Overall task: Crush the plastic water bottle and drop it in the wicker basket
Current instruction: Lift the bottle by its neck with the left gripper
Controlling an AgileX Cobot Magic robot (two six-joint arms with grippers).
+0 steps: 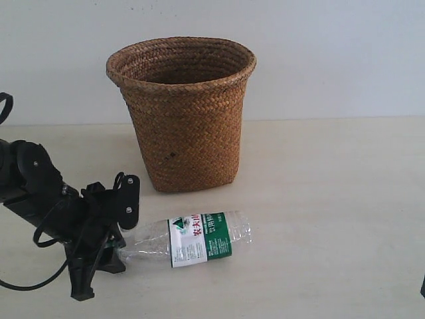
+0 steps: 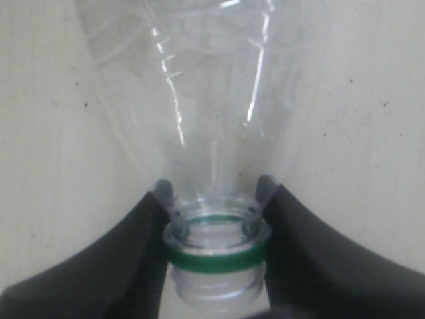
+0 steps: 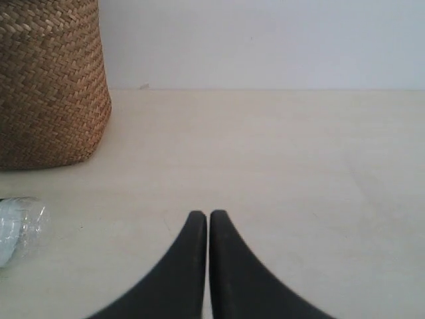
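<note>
Bottle (image 1: pixel 186 240) lies on its side on the bench (image 1: pixel 332 199), lower centre of the exterior frame, just in front of the basket (image 1: pixel 182 113) and apart from it. Basket upright, upper centre. Left tool (image 2: pixel 216 199) is clamped on the bottle neck, one finger each side just above the green ring (image 2: pixel 216 258). Bottle body rounded, not flattened; label (image 1: pixel 206 238) faces up. Right tool (image 3: pixel 208 222): fingers pressed together, holding nothing, bench beneath it.

The plastic water bottle (image 1: pixel 192 240) flat on the table (image 1: pixel 332 212) before the wicker basket (image 1: pixel 182 113), neck in the left hand (image 2: pixel 214 189).
</note>
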